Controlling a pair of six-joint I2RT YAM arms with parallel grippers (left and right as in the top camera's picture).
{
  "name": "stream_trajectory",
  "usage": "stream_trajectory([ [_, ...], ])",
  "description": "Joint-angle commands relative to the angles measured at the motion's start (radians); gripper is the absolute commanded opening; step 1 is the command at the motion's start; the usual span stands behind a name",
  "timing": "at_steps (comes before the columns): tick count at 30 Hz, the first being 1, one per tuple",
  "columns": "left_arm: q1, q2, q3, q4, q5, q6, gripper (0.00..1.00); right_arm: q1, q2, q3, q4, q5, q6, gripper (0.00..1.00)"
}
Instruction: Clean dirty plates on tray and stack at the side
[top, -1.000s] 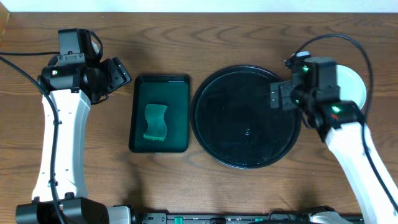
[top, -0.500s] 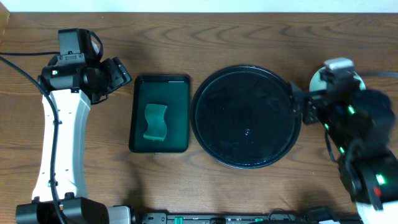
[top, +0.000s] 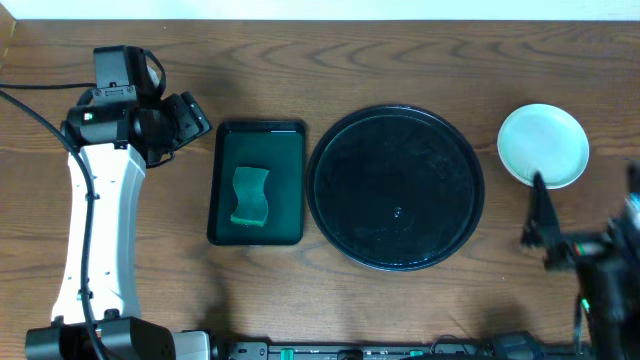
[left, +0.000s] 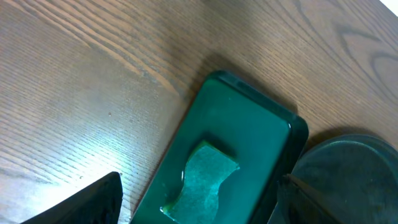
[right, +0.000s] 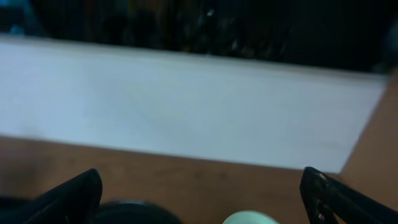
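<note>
At table centre, tray (top: 395, 188) sits bare; plates (top: 543, 145) lie as one white pile near its right side, count unclear. Jaws apart and empty on left gripper (top: 190, 118) and right gripper (right: 200, 186); task looks essentially done.

I'm looking straight down on the table (top: 400, 60) from overhead. My left wrist camera is angling down, close, at the green tray (left: 249, 124) and the edge of the black tray (left: 348, 177), both shared with overhead. My right wrist camera is facing almost level across the table, blurred.
</note>
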Motion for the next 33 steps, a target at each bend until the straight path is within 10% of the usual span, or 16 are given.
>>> stream_trajectory([
  [1,0.005,0.002,0.006,-0.005,-0.006,-0.002,0.8,-0.012,-0.095,-0.041,-0.003,0.053,-0.021,0.99],
  [15,0.005,0.002,0.006,-0.005,-0.006,-0.002,0.8,-0.037,-0.439,-0.434,0.126,0.034,-0.016,0.99],
  [33,0.005,0.002,0.005,-0.005,-0.006,-0.002,0.8,-0.037,-0.44,-1.03,0.966,-0.15,-0.016,0.99],
])
